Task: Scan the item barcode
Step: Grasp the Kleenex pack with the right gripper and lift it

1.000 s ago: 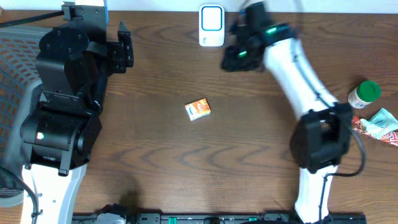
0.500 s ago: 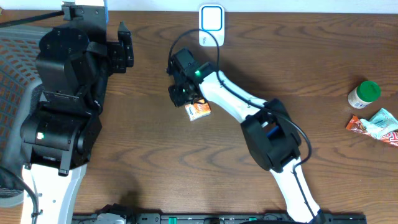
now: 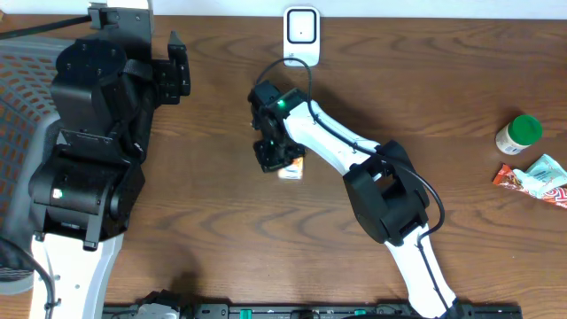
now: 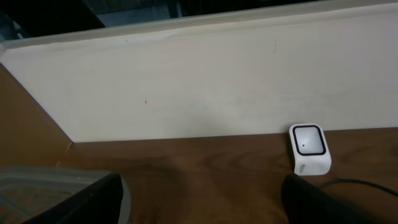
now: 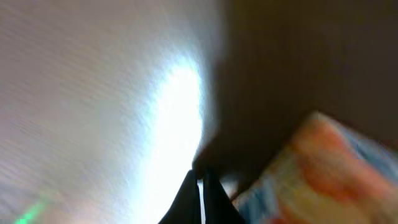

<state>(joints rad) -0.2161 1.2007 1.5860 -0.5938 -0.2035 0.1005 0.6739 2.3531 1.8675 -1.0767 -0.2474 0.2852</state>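
The item, a small orange and white box [image 3: 292,168], lies on the brown table near the middle. My right gripper [image 3: 271,156] is down at its left edge. In the right wrist view the two dark fingertips [image 5: 202,198] are pressed together with nothing between them, and the blurred box [image 5: 311,174] sits just to their right. The white barcode scanner [image 3: 301,35] stands at the back edge and also shows in the left wrist view [image 4: 309,148]. My left gripper [image 3: 178,69] hovers at the back left, open and empty [image 4: 202,205].
A green-capped bottle [image 3: 518,135] and a crumpled snack packet [image 3: 534,176] lie at the far right. A black cable [image 3: 310,75] runs over the right arm. A mesh surface [image 3: 22,89] lies at the left. A white wall [image 4: 199,81] backs the table.
The right arm swung from beside the scanner down to the box and its jaws closed. The box slid a little toward the front right. The left arm has not moved.
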